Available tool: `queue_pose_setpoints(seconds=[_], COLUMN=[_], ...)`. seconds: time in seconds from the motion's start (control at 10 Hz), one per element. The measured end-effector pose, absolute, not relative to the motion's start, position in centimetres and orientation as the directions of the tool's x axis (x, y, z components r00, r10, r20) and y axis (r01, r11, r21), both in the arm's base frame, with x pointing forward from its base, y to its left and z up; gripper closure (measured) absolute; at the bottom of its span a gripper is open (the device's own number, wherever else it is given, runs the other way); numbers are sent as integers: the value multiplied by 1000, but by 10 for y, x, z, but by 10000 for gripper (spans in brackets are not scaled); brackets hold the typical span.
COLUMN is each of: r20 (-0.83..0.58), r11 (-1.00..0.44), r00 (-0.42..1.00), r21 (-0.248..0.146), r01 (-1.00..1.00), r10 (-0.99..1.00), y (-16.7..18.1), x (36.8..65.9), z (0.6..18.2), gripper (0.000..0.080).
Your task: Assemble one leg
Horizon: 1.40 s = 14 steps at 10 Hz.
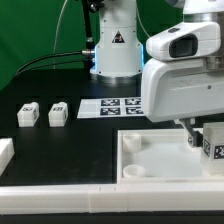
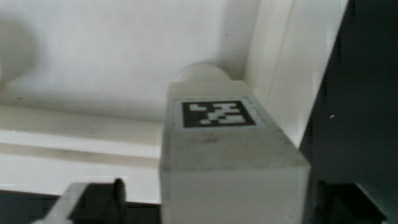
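My gripper (image 1: 204, 140) is closing around one leg (image 1: 214, 141), a small white block with a black-and-white tag, at the exterior view's right edge. The leg is upright at the right end of the large white panel (image 1: 150, 165). In the wrist view the leg (image 2: 222, 150) fills the middle, its tag facing the camera, between my dark fingers (image 2: 98, 200). Its far end sits close to a recessed corner of the panel (image 2: 107, 80). Two more legs (image 1: 28, 113) (image 1: 58, 114) lie on the black table at the left.
The marker board (image 1: 115, 105) lies behind the panel, in front of the arm's base (image 1: 113, 50). A long white rail (image 1: 90, 197) runs along the front edge. A white piece (image 1: 5, 152) sits at the far left edge.
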<state>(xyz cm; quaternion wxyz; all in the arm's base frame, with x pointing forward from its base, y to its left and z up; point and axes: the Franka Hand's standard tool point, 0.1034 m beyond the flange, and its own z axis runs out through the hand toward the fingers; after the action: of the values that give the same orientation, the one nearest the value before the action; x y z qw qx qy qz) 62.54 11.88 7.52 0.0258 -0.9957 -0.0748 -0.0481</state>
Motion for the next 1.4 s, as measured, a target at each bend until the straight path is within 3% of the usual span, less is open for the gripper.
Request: queue_pose_setpoints(seconds=[0.1, 0.2, 0.6, 0.9, 1.1, 1.4], r20=[99, 100, 97, 89, 68, 30], r11=[-987, -988, -995, -975, -871, -672], r00=[984, 984, 992, 972, 870, 674], r21=[-44, -43, -50, -76, -101, -120], r01=[151, 150, 82, -210, -481, -731], r10=[146, 145, 77, -216, -488, -738], y=[119, 118, 117, 114, 110, 107], x=[625, 626, 626, 625, 625, 625], z=[75, 75, 75, 74, 73, 73], gripper=[396, 508, 508, 508, 508, 507])
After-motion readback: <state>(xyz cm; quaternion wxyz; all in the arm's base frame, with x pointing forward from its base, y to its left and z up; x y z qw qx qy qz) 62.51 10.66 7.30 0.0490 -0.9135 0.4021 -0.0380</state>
